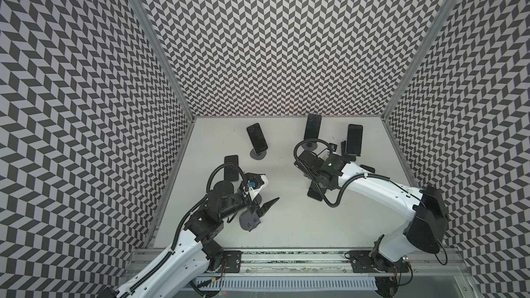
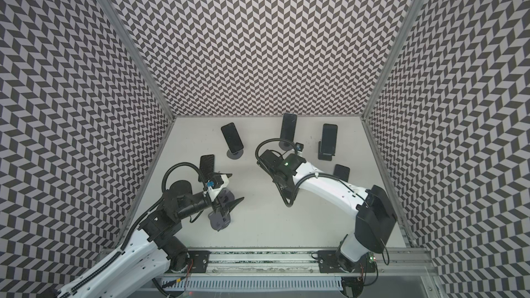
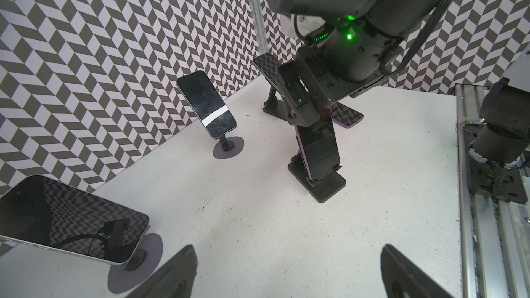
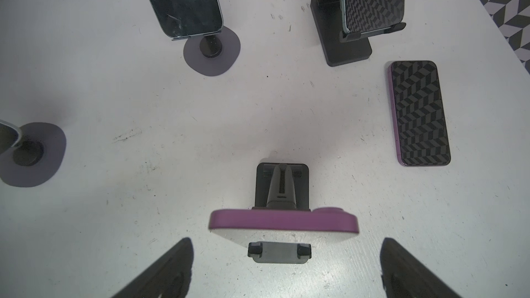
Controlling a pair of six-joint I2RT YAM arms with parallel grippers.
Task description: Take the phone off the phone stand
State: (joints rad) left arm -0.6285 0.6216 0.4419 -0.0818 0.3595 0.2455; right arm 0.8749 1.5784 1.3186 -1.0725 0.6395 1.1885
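Just below the wide-spread right tool (image 4: 286, 246) stood the purple phone (image 4: 284, 220), top edge lying across the gap.

My arms wear white shells with black joints and motor blocks: left arm (image 1: 177, 256), right arm (image 1: 378, 190). Small dark screw holes pepper the shells. A black ribbed cable (image 1: 211, 175) arcs over each wrist. My left pincer (image 3: 286, 273) has matt black wedge fingers (image 3: 177, 270). A blue plug (image 1: 251, 185) sits on my left wrist; green lights (image 3: 349, 36) dot the right
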